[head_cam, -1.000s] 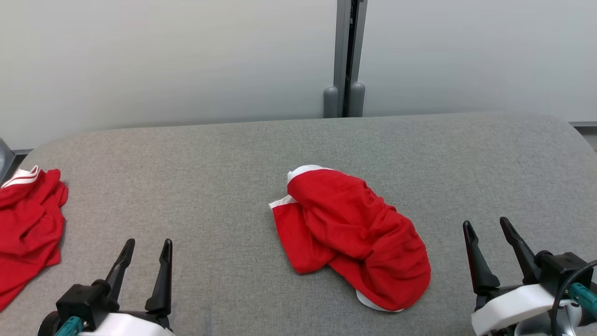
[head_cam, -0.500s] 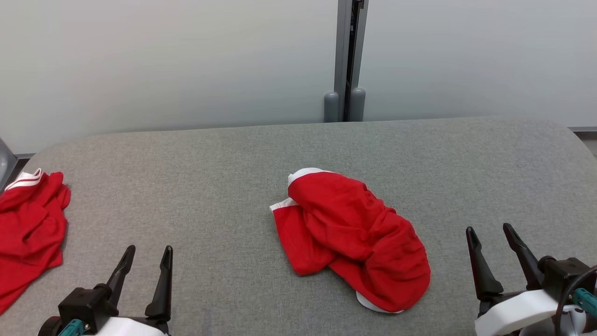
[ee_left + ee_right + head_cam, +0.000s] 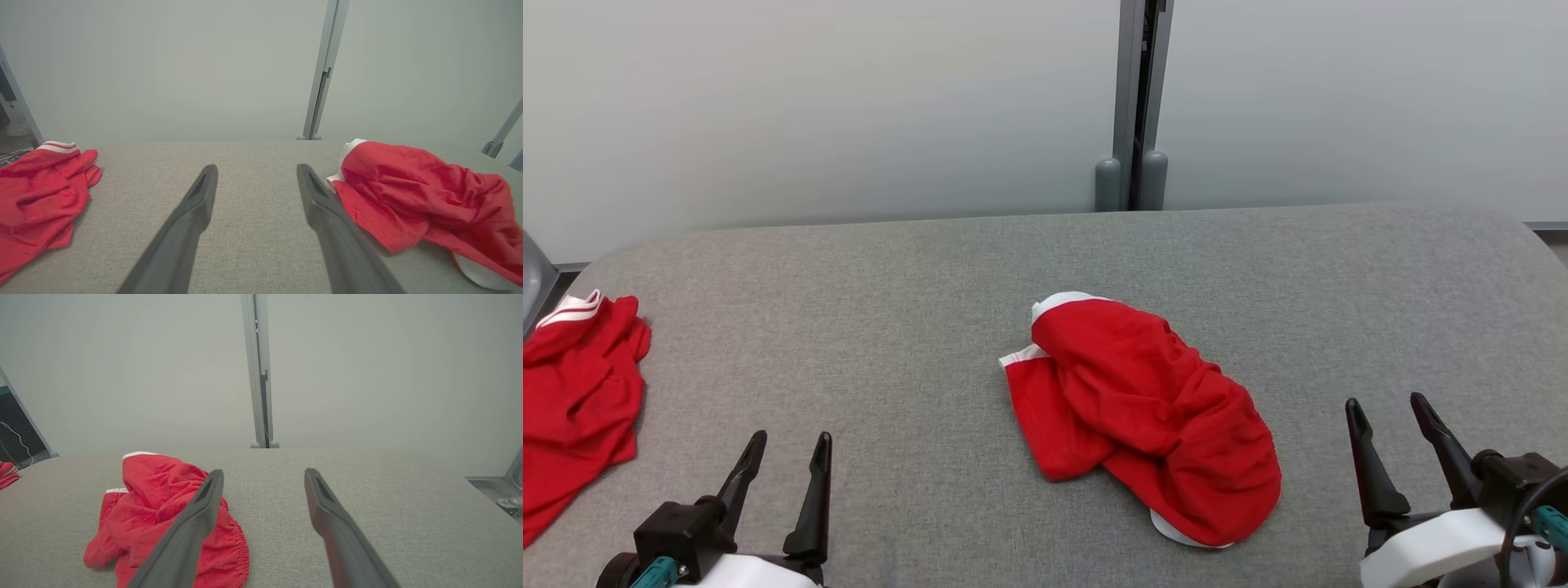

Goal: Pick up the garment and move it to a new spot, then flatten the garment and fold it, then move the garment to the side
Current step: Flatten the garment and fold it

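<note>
As my left end effector [image 3: 792,439] and right end effector [image 3: 1384,402] are hanging spread, I am aiming deep into the crumpled red cloth garment [image 3: 1143,408].

A crumpled red cloth [image 3: 580,400] lies at the grey table's [image 3: 849,343] left edge, a metal post [image 3: 1134,98] behind.

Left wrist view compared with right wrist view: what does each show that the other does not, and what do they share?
Left wrist view: the open left gripper, the white striped band of the side garment, a white patch under the crumpled garment. Right wrist view: the open right gripper, that garment's gathered elastic edge, the grey table's bare right end. Shared: the crumpled garment, the table, the grey post.
</note>
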{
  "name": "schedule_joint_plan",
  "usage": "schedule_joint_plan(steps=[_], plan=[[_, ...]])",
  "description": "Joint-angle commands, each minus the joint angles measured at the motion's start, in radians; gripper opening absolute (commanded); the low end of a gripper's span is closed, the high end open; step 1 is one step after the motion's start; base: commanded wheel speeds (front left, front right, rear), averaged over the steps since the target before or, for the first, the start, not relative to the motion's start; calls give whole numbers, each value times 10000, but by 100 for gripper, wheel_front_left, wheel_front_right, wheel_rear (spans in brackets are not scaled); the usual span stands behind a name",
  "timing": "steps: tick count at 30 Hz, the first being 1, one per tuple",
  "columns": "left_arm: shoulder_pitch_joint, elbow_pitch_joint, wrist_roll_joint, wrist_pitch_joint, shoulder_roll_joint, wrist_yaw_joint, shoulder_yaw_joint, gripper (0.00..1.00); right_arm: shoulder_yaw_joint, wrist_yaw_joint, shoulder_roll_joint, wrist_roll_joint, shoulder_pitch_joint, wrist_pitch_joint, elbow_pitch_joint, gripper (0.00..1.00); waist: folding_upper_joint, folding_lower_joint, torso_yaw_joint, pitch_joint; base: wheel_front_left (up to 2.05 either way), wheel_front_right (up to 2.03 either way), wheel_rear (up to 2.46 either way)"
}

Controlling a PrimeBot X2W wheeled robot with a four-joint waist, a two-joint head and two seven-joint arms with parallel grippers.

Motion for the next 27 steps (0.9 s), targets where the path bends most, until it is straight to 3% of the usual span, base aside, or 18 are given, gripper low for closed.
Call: schedule_joint_plan(steps=[1, 8, 15, 22, 27], plan=[[-206, 20, -49, 15, 15, 45, -4, 100, -45, 19, -53, -20, 122, 24, 24, 100, 0, 0, 42, 22, 0, 0, 0], [-533, 57, 23, 57, -19, -96, -192, 100, -427, 19, -56, -18, -243, 34, 229, 100, 0, 0, 360, 280, 0, 0, 0], [-1370, 7, 57, -79, -169, -310, -345, 100, -549, 20, -217, -47, -1576, 280, 997, 100, 0, 0, 984, 1408, 0, 0, 0], [-2143, 285, 69, -349, -449, -579, -526, 100, 280, 21, -739, 393, -3302, 747, 2515, 100, 0, 0, 1471, 2320, 0, 0, 0], [-2537, 637, 101, -555, -601, -721, -591, 100, 1504, 20, -1174, 1039, -4244, 1550, 3653, 100, 0, 0, 1675, 2713, 0, 0, 0]])
